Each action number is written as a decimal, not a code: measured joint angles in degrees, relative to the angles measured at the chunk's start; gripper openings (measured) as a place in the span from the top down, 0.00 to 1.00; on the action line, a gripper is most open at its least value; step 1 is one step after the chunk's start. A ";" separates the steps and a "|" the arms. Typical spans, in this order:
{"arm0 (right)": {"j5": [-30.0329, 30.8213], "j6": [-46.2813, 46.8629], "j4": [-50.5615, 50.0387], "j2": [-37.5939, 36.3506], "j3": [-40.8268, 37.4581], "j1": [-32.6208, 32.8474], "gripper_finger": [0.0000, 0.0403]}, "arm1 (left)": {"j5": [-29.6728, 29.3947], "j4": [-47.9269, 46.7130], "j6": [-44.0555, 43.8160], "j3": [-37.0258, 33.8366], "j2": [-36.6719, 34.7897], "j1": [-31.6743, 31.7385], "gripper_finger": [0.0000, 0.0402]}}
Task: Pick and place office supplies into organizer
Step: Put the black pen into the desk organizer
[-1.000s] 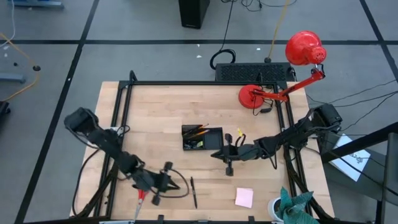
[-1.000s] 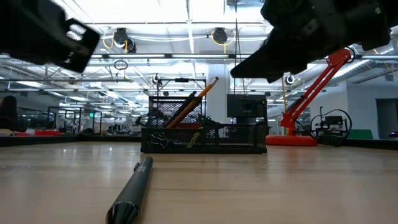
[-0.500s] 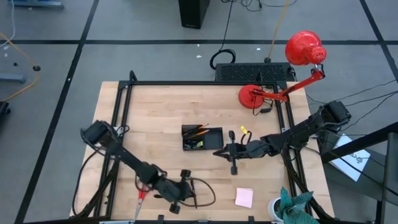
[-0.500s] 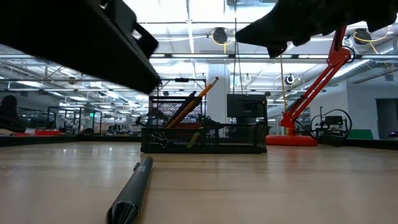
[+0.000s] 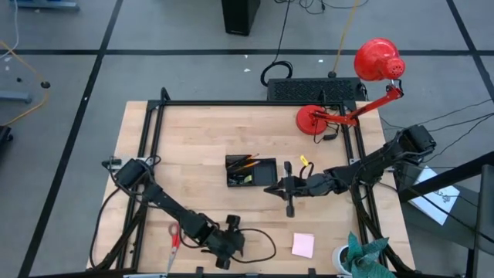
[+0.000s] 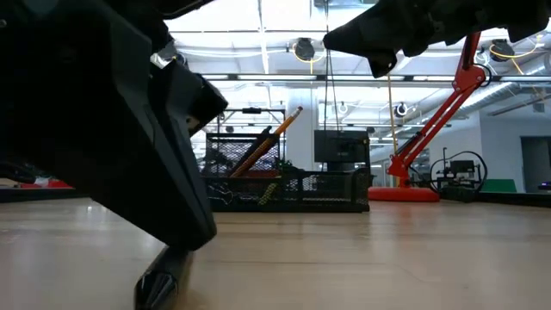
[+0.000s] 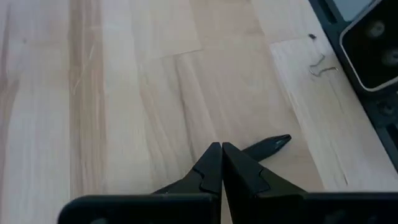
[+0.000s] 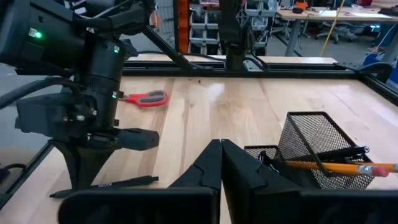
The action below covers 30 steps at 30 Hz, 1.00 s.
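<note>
A black pen (image 7: 268,144) lies on the wood near the table's front edge, its end (image 6: 162,286) close to the low camera. My left gripper (image 7: 221,149) is shut and points steeply down right at the pen, covering it in the high view (image 5: 236,242). The black mesh organizer (image 5: 251,171) stands mid-table, with orange pencils (image 8: 336,167) leaning in its cup. My right gripper (image 5: 267,190) hangs shut above the table just right of the organizer. Red-handled scissors (image 5: 174,235) lie left of the left gripper, a pink sticky-note pad (image 5: 303,245) lies to its right, and a yellow-green piece (image 5: 302,162) lies beside the right arm. My left gripper stands with its shut fingertips (image 7: 211,163) over the pen's middle, coming at it slanting from above and from the table's left. The fingers lie across the pen, which rests flat on the table. Whether the tips touch the pen, I cannot tell.
A red desk lamp (image 5: 324,120) stands at the back right, with a black slab (image 5: 312,89) beyond the table's far edge. A green thing in a white cup (image 5: 361,255) sits at the front right corner. Bare wood lies between the organizer and the pen.
My left gripper has swung toward the table's right along the near edge, tipped further downward and sunk onto the spot where the pen lies. My right gripper has risen a little beside the organizer. The pen has stayed where it was.
</note>
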 joint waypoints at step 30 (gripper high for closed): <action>0.27 0.24 1.37 0.00 0.07 1.37 1.00 | -4.35 -16.59 -6.43 -0.29 -10.41 -8.18 0.95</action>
